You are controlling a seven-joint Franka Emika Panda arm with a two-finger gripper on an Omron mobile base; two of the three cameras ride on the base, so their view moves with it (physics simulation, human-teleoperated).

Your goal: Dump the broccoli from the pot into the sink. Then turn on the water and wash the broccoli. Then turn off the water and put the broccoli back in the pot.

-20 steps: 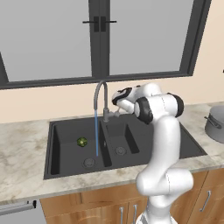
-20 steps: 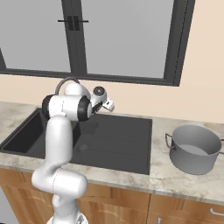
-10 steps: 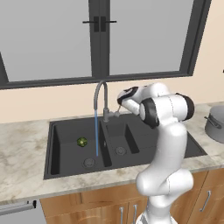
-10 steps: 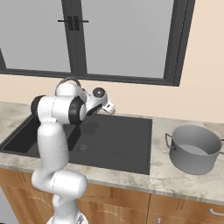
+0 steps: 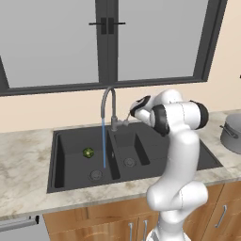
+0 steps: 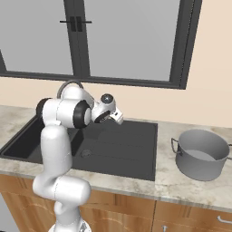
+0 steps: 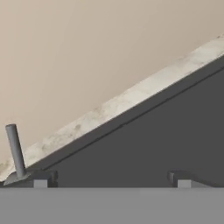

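Observation:
The broccoli [image 5: 88,152], a small dark-green lump, lies on the floor of the large left basin of the dark sink [image 5: 66,141]. A thin blue stream of water [image 5: 104,143] falls from the grey gooseneck faucet [image 5: 107,99] into that basin, just right of the broccoli. My gripper [image 5: 132,113] hovers above the back of the drainboard, just right of the faucet's side lever [image 5: 124,122]. It is open and holds nothing. In the hand view the fingertips [image 7: 41,179] stand wide apart, with the lever [image 7: 15,148] at the far left. The grey pot [image 6: 201,154] stands upright on the counter right of the sink [image 6: 136,154].
A window with a dark frame [image 5: 108,42] rises behind the faucet above a beige wall. The marble counter [image 5: 23,155] surrounds the sink. The flat drainboard [image 6: 131,136] lies between the basins and the pot. Wooden cabinet fronts [image 6: 190,217] run below.
My arm's upper joints have swung to the right and the hand has drawn slightly back from the faucet. The water keeps running and the broccoli has not moved.

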